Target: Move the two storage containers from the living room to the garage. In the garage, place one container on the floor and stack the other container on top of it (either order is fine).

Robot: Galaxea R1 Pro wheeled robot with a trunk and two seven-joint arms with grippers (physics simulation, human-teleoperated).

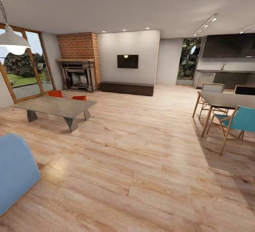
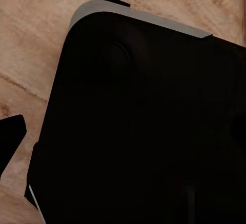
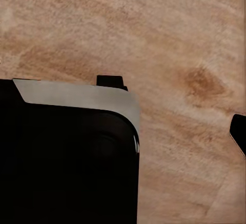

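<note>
The living room is seen wide open in the head view, and the two storage containers (image 1: 55, 93) are glimpsed as orange-red shapes at left of centre, tucked behind the low coffee table (image 1: 56, 106) near the brick fireplace (image 1: 78, 70). In the wrist views only dark robot body is shown over the wood floor (image 3: 169, 44), so whether either claw is spread or pressed together cannot be told. A snag on the table is the likely risk, since the bins are reached past it.
</note>
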